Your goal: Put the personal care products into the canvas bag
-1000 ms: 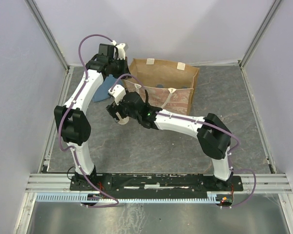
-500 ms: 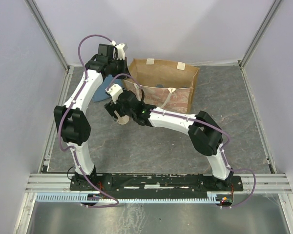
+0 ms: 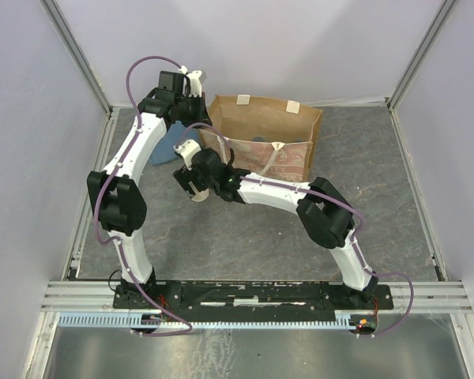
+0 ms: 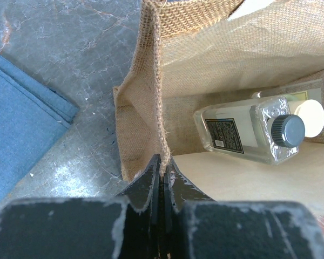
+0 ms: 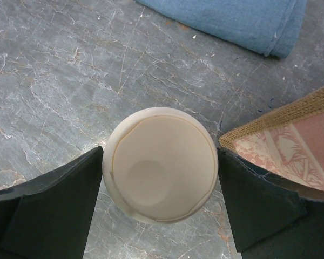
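- Left gripper (image 4: 162,168) – jaws pinched shut on the rim of the canvas bag (image 4: 147,102) at its left end. From the wrist view I read it as holding the mouth open.
- Inside the bag: a clear dark-capped bottle (image 4: 243,129) lies on its side on the bag floor. A second container with a pale cap (image 4: 309,117) is tucked behind it, against the far wall. I count two items in. Anything else would be hidden by the bag wall, so I won't claim more.
- Right gripper (image 5: 161,156) – jaws spread wide, one finger either side of the pale round-topped jar (image 5: 161,181).
- The jar stands upright on the table (image 5: 54,81), just off the bag's near-left corner. The folded blue cloth (image 5: 232,21) lies beyond it, outside the bag's left end.
- Contact: the pads sit right at the jar's sides. From straight above I cannot tell whether they touch it or stand a sliver off.
- Step in hand, my judgement: the pick of this jar – straddled, not yet squeezed or lifted.
- Next move calls for closing squarely across the widest part, since the rounded top could let the jaws slip. Then lift clear of the rim, carry over the held-open mouth and release low inside the bag.
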Controlling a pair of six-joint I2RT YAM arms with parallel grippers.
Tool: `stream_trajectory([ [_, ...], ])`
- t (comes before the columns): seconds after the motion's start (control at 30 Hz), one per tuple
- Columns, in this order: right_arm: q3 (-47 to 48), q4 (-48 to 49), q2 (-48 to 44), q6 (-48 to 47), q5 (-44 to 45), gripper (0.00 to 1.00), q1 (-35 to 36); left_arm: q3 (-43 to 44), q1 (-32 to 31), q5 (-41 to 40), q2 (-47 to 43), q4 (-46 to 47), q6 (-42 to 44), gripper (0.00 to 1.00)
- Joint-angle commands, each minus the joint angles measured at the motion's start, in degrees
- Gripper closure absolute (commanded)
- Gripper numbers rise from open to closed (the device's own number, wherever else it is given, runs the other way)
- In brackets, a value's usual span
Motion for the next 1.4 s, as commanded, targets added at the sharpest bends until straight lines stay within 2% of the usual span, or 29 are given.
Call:
stream_trajectory([
  [0.0,2.01,1.45,1.14,1.09,-1.43,0.08,-0.1,1.17,1.26,0.71,-2.97,2.2,3.32,0.97],
  [0.13,1.08,2.84,1.25,1.51,-1.73,0.09,-0.07,1.2,1.22,0.71,-2.8,2.2,3.31,0.97],
  [0.3,0.22,4.48,1.35,1.58,-1.95,0.15,-0.06,1.29,1.26,1.03,-2.66,2.2,3.05,0.97],
  [0.57,-2.73,7.06,-0.64,2.63,-3.49,0.5,-0.08,1.59,1.25,0.63,-2.41,2.2,3.17,0.97],
  [0.8,-5.79,5.62,-5.19,2.07,-3.33,0.69,-0.02,1.34,1.25,0.75,-2.46,2.12,3.12,0.97],
  [0.9,-6.37,1.66,-9.37,1.87,-3.84,0.79,-0.05,0.74,1.2,0.71,-2.72,2.16,3.03,0.97],
  [1.03,-4.75,-7.76,-15.14,4.32,-3.87,0.99,-0.1,-0.71,1.19,0.83,-3.13,2.78,2.62,0.97],
  [1.17,-1.64,-19.18,-21.07,6.56,-3.21,1.0,-0.06,-2.45,1.25,-0.01,-4.32,3.39,2.27,0.97],
  [1.37,2.58,-30.08,-31.21,8.92,-0.27,1.0,-0.08,-7.2,1.07,-0.49,-8.15,5.7,0.2,0.97],
])
